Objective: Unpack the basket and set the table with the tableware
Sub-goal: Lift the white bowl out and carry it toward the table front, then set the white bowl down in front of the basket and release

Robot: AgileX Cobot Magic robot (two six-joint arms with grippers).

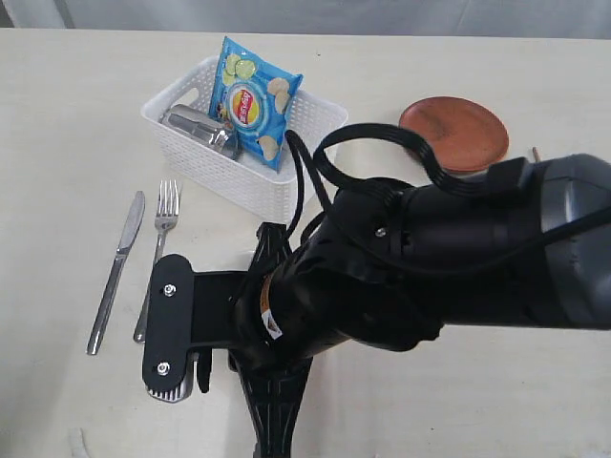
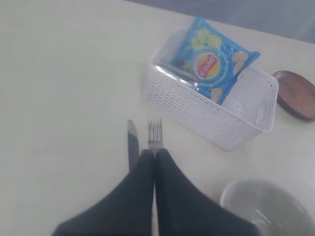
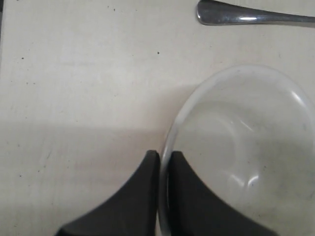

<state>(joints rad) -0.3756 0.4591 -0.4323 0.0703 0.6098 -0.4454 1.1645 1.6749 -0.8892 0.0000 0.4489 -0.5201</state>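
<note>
My right gripper [image 3: 163, 155] is shut on the rim of the pale bowl [image 3: 246, 157], one finger inside and one outside. The bowl [image 2: 266, 209] rests on the table [image 1: 57, 143]; in the exterior view my right arm [image 1: 430, 258] hides it. The steel fork [image 1: 160, 239] and knife [image 1: 116, 272] lie side by side left of the bowl. My left gripper [image 2: 155, 152] is shut and empty, held high outside the exterior view. The white basket [image 1: 239, 181] holds the steel cup [image 1: 200, 129]. The brown plate [image 1: 453, 132] lies right of the basket. The tip of the chopsticks shows right of the plate.
A blue chip bag [image 1: 253, 100] leans upright in the basket against the cup. The end of the fork's handle [image 3: 246, 17] lies just beyond the bowl's rim. Bare tabletop stretches left of the knife.
</note>
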